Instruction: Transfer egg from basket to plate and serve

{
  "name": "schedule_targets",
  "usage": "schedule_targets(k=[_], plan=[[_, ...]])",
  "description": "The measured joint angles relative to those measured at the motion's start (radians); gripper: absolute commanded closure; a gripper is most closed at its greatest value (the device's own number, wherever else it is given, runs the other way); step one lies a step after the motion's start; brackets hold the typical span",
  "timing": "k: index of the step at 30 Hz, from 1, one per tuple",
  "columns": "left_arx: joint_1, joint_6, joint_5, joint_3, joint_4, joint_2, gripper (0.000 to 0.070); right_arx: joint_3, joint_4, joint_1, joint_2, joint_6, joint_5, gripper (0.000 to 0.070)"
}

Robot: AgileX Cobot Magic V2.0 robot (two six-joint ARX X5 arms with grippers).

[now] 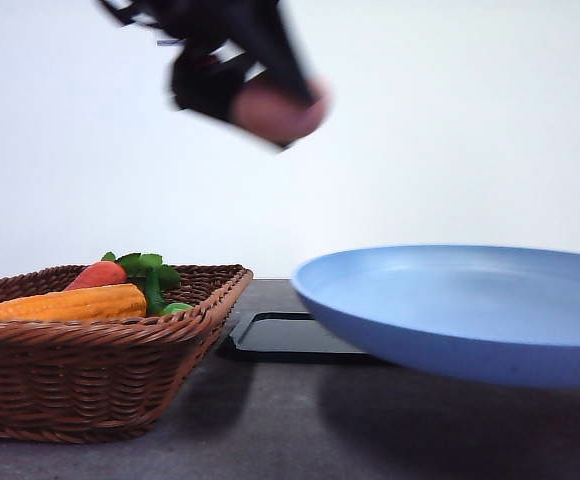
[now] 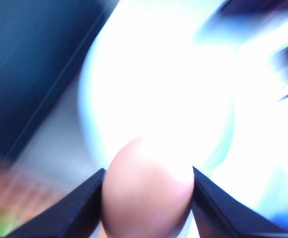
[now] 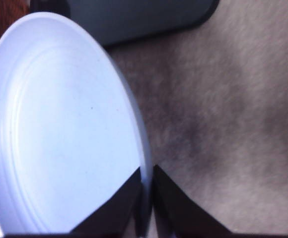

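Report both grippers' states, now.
Left gripper: shut on the egg.
Right gripper: shut on the plate rim.

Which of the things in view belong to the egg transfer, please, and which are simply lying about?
Part of the job:
- egg, held in the left gripper
- basket, where the egg came from
- plate, held off the table by its rim in the right gripper

Lying about:
- corn cob and carrot in the basket
- black tray on the table
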Motion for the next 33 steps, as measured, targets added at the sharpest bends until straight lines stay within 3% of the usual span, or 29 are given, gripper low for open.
schedule_targets(k=[2,11,22,33], plan=[[-0.046,-0.011,-0.024,0.0,0.029,0.002,0.0482,0.0,0.0,0.013,0.021,-0.002,-0.003,0.07],[-0.24,-0.018,-0.323,0.0,0.169,0.065,0.0481,0.0,0.004,0.048,0.035,-0.003,-0.004,0.07],[-0.32,-0.019,-0.418,-0.001,0.235,0.223,0.0481,0.0,0.005,0.049,0.035,-0.003,-0.004,0.07],[-0.339,-0.019,-0.422,-0.001,0.285,0.257,0.0476,0.0,0.005,0.049,0.035,-0.003,-0.004,0.07]])
